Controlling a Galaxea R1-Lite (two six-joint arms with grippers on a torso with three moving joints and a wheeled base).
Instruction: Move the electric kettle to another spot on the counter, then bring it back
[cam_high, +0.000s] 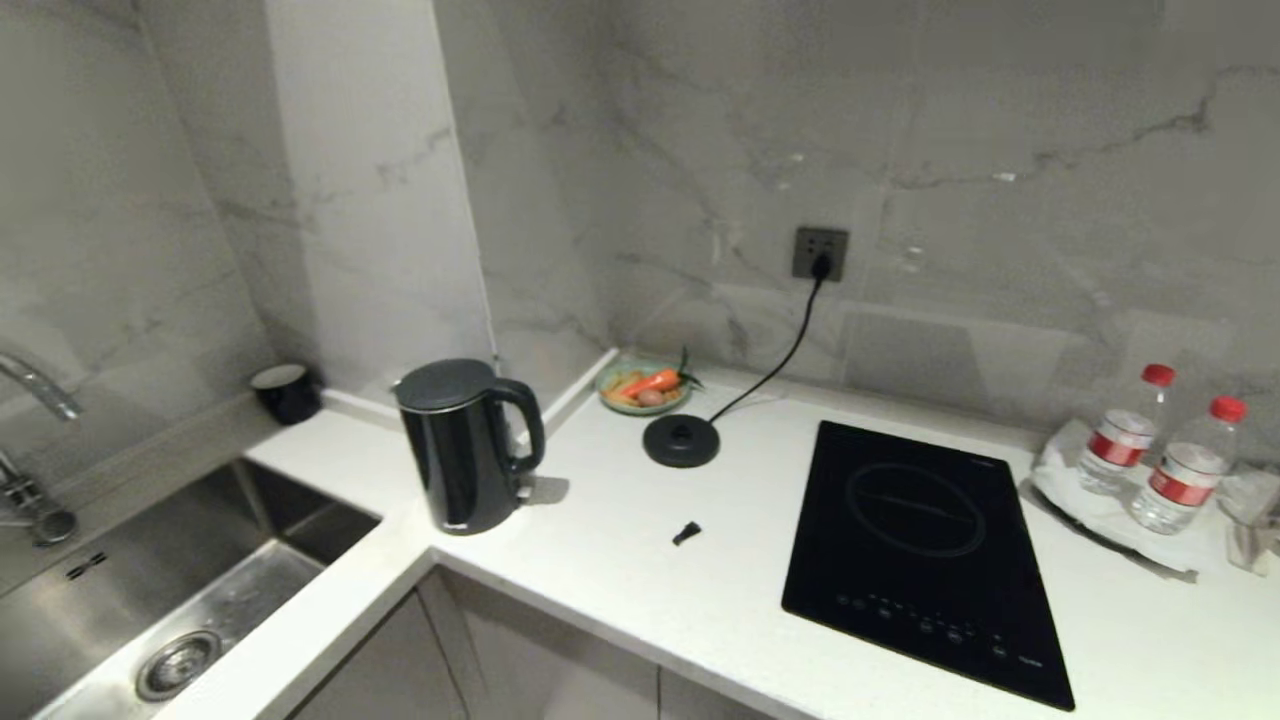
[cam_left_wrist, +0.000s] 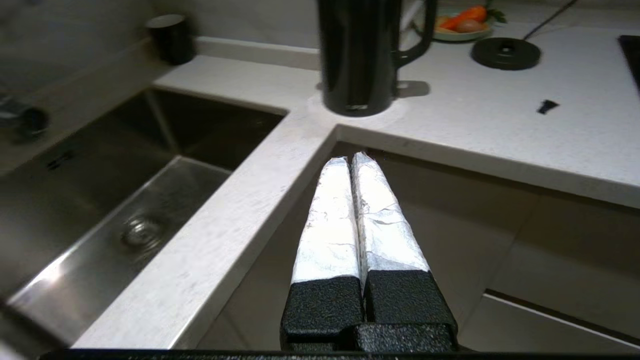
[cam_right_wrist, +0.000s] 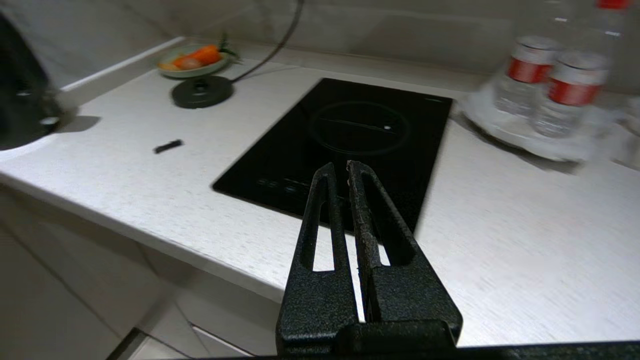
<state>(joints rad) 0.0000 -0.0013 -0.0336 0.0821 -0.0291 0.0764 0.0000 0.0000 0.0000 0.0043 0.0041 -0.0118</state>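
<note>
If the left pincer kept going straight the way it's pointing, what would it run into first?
Probably the counter's thick front edge at the inner corner; the shut left pincer sits below it, aimed toward the electric kettle beyond. Depth is unclear.

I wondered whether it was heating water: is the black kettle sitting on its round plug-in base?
No. The electric kettle stands directly on the counter at the corner by the sink, while the round corded base sits apart, empty.
</note>
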